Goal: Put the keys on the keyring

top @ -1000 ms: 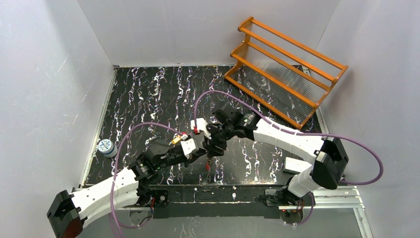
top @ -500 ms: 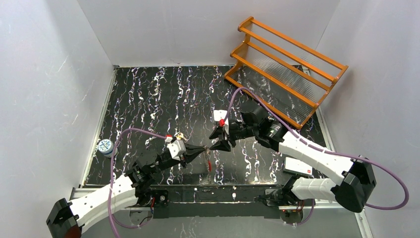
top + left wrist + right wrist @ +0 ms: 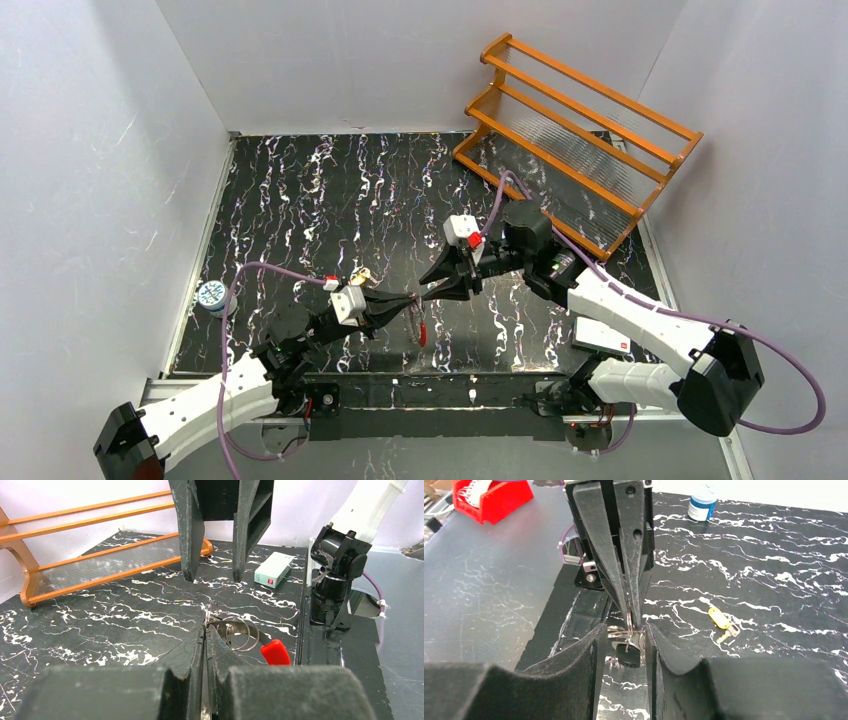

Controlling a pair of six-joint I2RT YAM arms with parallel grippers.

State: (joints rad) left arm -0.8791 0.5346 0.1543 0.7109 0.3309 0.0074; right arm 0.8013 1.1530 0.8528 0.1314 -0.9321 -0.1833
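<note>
1. My left gripper (image 3: 204,627) is clamped right down on the keyring (image 3: 240,635), pinching the wire coils at its fingertips, well above the near part of the table (image 3: 300,200).
2. The keyring sticks out past those tips. Its red section (image 3: 275,652) hangs on the side toward the arm bases.
3. The dark-headed key (image 3: 629,654) dangles just under the coils. I can't tell whether it's threaded on.
4. My right gripper (image 3: 212,577) faces the left one nose to nose. Its jaws are narrowly apart, one finger on each side of that key, and I see gaps on both sides, so no grip.
5. The gold key (image 3: 719,617) lies flat on the table, apart from the ring, beside the left wrist.
6. A blue-lidded jar (image 3: 213,297) stands at the left edge and a white box (image 3: 600,335) lies at the right.
7. An orange rack (image 3: 575,140) stands in the far right corner.
</note>
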